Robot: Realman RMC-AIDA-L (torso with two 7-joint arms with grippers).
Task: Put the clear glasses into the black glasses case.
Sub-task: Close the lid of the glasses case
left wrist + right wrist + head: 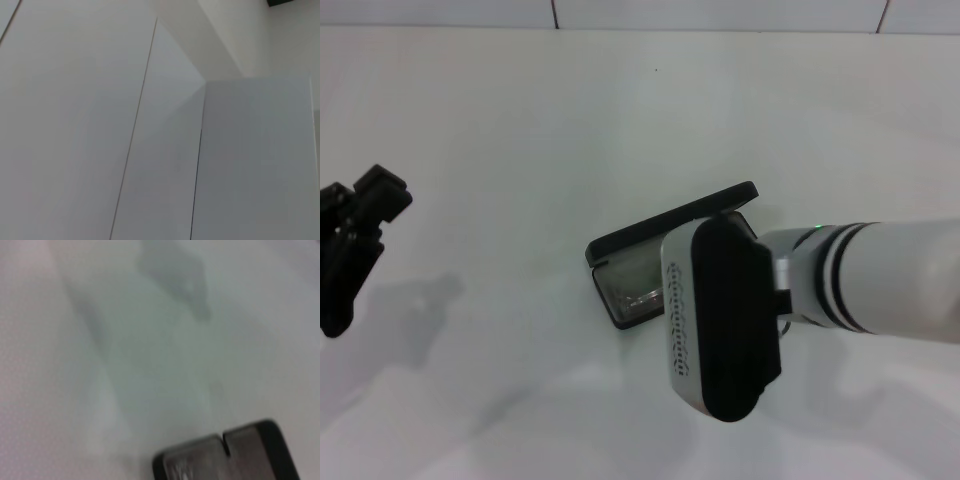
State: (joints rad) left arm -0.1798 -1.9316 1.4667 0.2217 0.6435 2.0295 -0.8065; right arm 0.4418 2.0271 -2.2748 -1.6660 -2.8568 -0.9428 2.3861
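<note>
The black glasses case lies open in the middle of the white table, its lid raised toward the far side. In its grey-lined tray a faint curved glint shows the clear glasses, mostly covered by my right arm. My right gripper's black and white wrist block hangs directly over the case's right half, and its fingers are hidden under it. The right wrist view holds only a dark rounded shape with a slit over the table; I cannot tell what it is. My left gripper is parked at the far left.
The white table stretches around the case, and a wall edge runs along the back. Shadows of the arms fall on the table at the front left. The left wrist view holds only white wall panels.
</note>
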